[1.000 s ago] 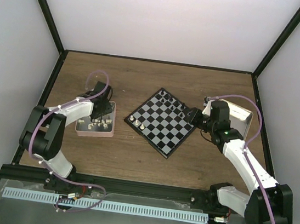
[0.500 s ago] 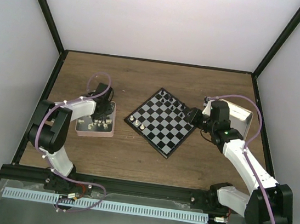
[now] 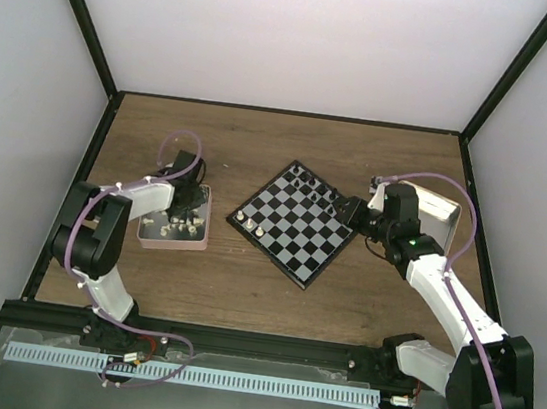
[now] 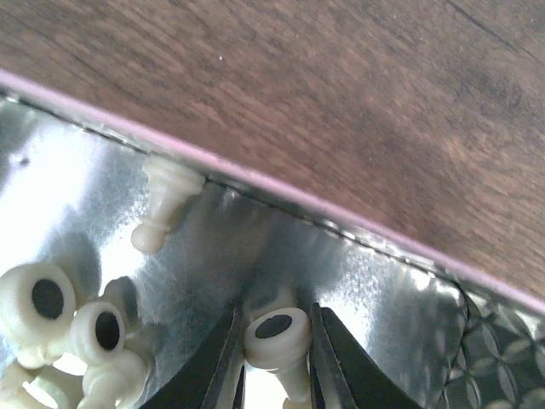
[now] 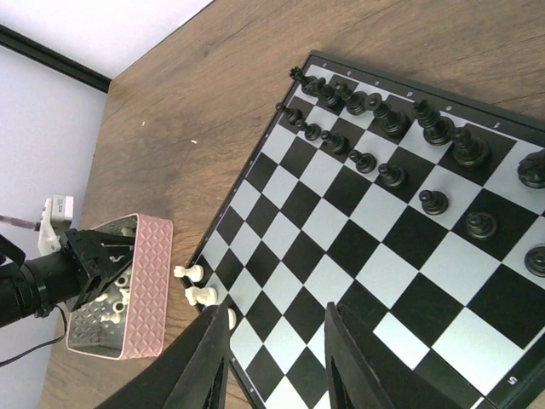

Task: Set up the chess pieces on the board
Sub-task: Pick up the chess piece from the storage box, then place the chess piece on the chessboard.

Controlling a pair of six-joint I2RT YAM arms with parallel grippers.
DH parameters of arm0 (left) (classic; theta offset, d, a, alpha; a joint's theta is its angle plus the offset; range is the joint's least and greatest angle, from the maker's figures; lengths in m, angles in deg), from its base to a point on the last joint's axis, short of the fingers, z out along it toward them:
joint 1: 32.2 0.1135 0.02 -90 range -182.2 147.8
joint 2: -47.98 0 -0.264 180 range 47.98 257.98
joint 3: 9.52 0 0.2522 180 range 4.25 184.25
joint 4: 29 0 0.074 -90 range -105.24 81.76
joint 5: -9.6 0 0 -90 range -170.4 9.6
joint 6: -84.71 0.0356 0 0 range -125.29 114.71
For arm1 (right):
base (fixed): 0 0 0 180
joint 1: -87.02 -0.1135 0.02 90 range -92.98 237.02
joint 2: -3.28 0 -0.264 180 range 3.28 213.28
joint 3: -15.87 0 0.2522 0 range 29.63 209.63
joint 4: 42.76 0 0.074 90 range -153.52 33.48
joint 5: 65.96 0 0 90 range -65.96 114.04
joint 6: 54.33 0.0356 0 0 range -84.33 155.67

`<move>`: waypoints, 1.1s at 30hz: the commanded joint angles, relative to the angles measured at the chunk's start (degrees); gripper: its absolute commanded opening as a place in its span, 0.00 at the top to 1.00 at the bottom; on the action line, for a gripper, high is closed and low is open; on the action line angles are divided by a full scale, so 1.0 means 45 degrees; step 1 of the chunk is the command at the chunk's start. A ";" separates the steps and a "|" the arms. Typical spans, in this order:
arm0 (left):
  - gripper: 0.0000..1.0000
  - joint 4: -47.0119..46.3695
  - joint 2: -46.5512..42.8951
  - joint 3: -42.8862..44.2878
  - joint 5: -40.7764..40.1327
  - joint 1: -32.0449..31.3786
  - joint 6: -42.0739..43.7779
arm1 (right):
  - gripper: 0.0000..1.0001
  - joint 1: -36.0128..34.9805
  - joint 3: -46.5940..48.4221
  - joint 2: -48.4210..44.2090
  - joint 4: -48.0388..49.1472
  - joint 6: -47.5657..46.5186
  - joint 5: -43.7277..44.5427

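Here, the left pincer [image 4: 274,319] clamps a cream chess piece [image 4: 278,334] inside the tray [image 4: 255,182].

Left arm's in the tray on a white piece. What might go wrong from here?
1. The left gripper flanks a white piece lying on its side, at its round base; it may slip or swing when lifted, and would reach the board tilted.
2. The right gripper hangs open over the board near the black pieces; a stray move may topple them.
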 commanded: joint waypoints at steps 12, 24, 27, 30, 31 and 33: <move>0.85 0.0257 -0.5638 -0.1333 0.3564 0.0045 -0.1800 | 0.60 -0.3460 0.1173 0.0783 0.2126 0.0202 0.0651; 0.85 -0.3565 -0.7358 -0.3134 0.8436 -0.0804 -0.6395 | 0.55 -0.6933 0.2389 0.2431 0.4010 0.1782 0.3029; 0.85 -0.4575 -0.7283 -0.3565 0.8907 -0.1197 -0.7457 | 0.54 -0.7500 0.2833 0.3058 0.4196 0.1730 0.2959; 0.85 -0.5272 -0.7234 -0.3824 0.9062 -0.1368 -0.8112 | 0.54 -0.7781 0.3313 0.3710 0.4082 0.1667 0.2727; 0.85 -0.5367 -0.7180 -0.3861 0.9102 -0.1412 -0.8214 | 0.55 -0.7888 0.3424 0.3873 0.4030 0.1687 0.2756; 0.85 -0.5400 -0.7058 -0.3812 0.9152 -0.1507 -0.8259 | 0.56 -0.8073 0.3523 0.4145 0.4018 0.1701 0.2843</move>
